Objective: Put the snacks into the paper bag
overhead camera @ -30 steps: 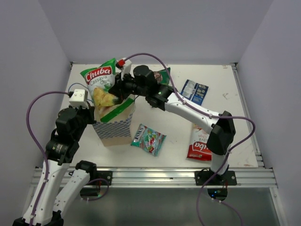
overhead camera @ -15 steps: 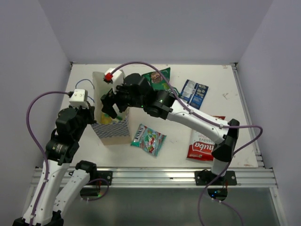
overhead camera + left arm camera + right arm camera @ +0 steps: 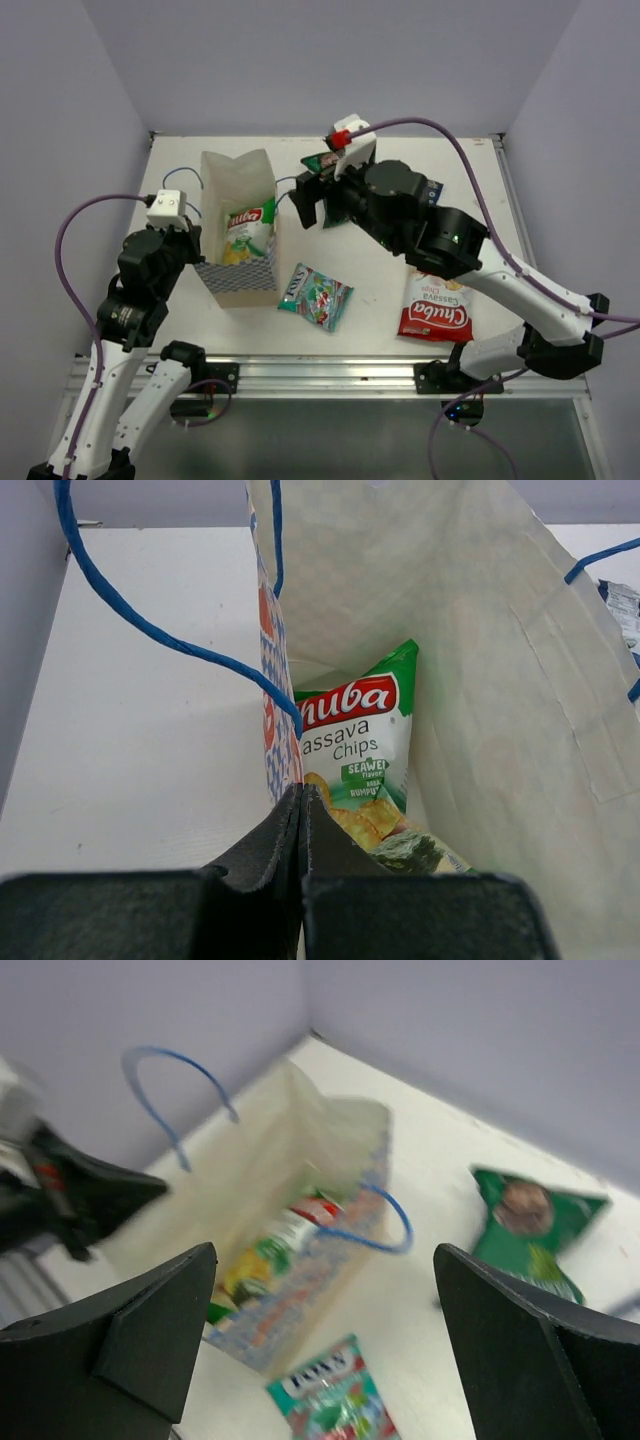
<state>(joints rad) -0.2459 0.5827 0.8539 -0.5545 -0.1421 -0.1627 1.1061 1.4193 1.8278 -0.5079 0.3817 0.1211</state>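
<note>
The paper bag (image 3: 236, 176) stands upright on the worktop (image 3: 370, 300) with its mouth wide open. That appears to be the doing of the left gripper (image 3: 301, 815), whose jaws are pressed together on the bag's near wall, pinching the paper at the rim so the bag neither folds nor tips. One of the snacks is already inside the bag: the green Chuba packet (image 3: 247, 232) leans against an inner wall, its label readable from above. The right gripper (image 3: 315, 203) hangs above the worktop just beyond the bag's far right corner, its jaws spread wide with nothing between them. The dark green chips packet (image 3: 535, 1222) lies flat on the far side of the bag, close under that gripper, so it is probably the next pick. The teal candy pack (image 3: 315, 296) lies just beside the bag's checkered base, toward the right arm. The red Chuba packet (image 3: 437, 308) lies well apart from the bag on that same side. I judge the task about one packet along.
</note>
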